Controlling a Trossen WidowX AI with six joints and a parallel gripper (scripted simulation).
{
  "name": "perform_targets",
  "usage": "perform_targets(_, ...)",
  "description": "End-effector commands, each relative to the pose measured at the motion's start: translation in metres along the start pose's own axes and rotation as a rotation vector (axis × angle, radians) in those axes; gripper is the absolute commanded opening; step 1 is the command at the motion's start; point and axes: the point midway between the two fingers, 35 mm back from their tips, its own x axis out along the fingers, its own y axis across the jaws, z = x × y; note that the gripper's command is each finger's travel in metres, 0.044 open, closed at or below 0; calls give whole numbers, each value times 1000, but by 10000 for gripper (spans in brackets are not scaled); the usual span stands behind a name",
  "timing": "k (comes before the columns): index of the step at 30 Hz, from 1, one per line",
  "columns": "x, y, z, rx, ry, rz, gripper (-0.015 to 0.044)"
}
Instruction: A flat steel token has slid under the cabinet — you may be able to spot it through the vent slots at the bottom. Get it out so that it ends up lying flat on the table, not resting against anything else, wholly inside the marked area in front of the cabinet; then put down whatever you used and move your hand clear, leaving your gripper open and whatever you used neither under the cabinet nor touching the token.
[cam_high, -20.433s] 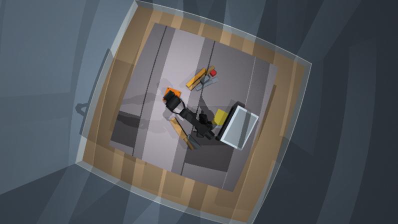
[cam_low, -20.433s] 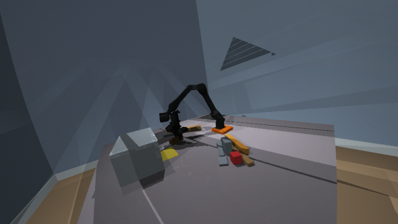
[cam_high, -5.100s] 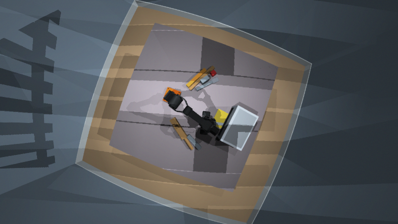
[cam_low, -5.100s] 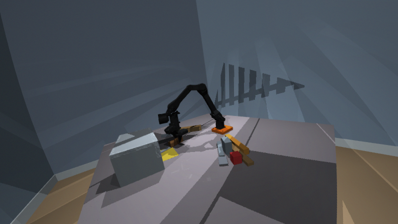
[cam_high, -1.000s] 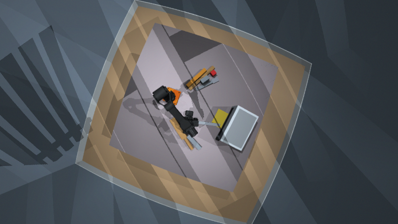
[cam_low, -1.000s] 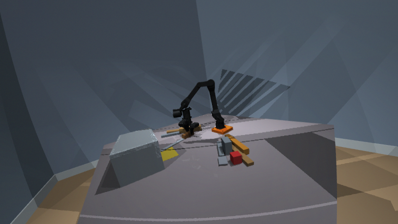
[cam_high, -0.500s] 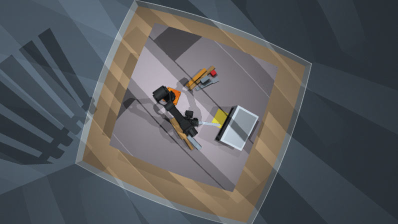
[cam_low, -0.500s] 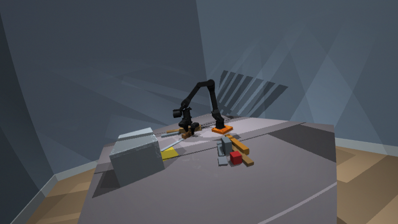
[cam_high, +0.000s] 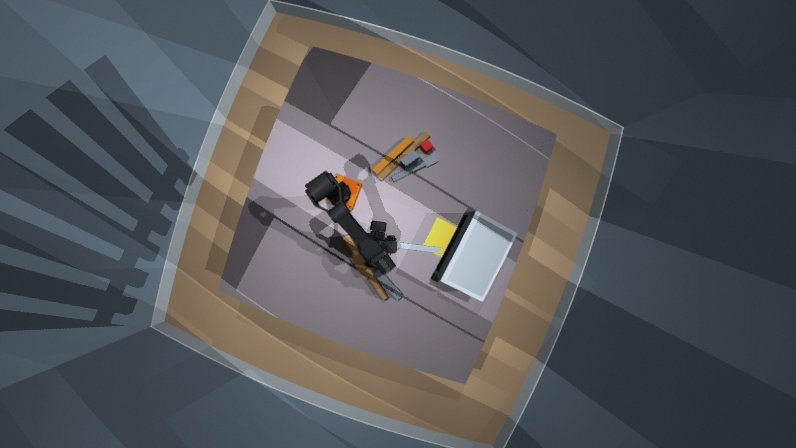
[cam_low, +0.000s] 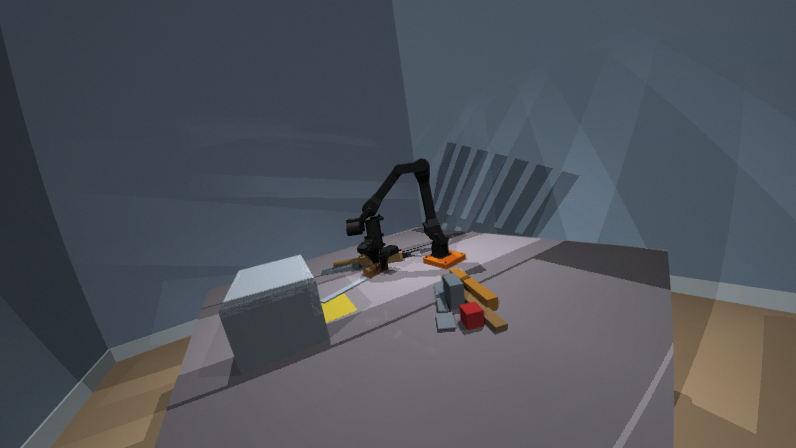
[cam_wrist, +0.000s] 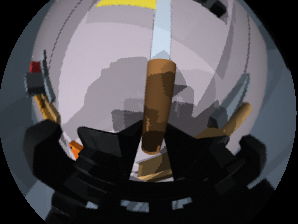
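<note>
My gripper (cam_high: 389, 243) (cam_low: 382, 267) (cam_wrist: 153, 123) is shut on the brown handle (cam_wrist: 160, 92) of a tool, low over the table. The tool's long pale blade (cam_high: 416, 247) (cam_low: 346, 288) (cam_wrist: 162, 35) points towards the cabinet (cam_high: 479, 258) (cam_low: 278, 328). The blade's tip lies over the yellow marked area (cam_high: 438, 229) (cam_low: 340, 309) (cam_wrist: 125, 3), just in front of the cabinet's dark front. Whether the blade touches the table cannot be told. The steel token is not visible in any view; the space under the cabinet is hidden.
A brown bar (cam_high: 376, 283) and a grey strip (cam_high: 392, 286) lie beside the gripper. Nearer the arm's other side are an orange bar (cam_high: 393, 157) (cam_low: 480, 291), a red cube (cam_high: 426, 145) (cam_low: 471, 315), a grey block (cam_high: 411, 159) (cam_low: 453, 291) and flat grey pieces (cam_high: 408, 171) (cam_low: 445, 322).
</note>
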Motion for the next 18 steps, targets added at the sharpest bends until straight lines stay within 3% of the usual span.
perform_targets(1,0,0,0,0,0,0,98)
perform_targets(3,0,0,0,0,0,0,85)
perform_targets(7,0,0,0,0,0,0,0)
perform_targets(18,0,-1,11,1,0,0,0)
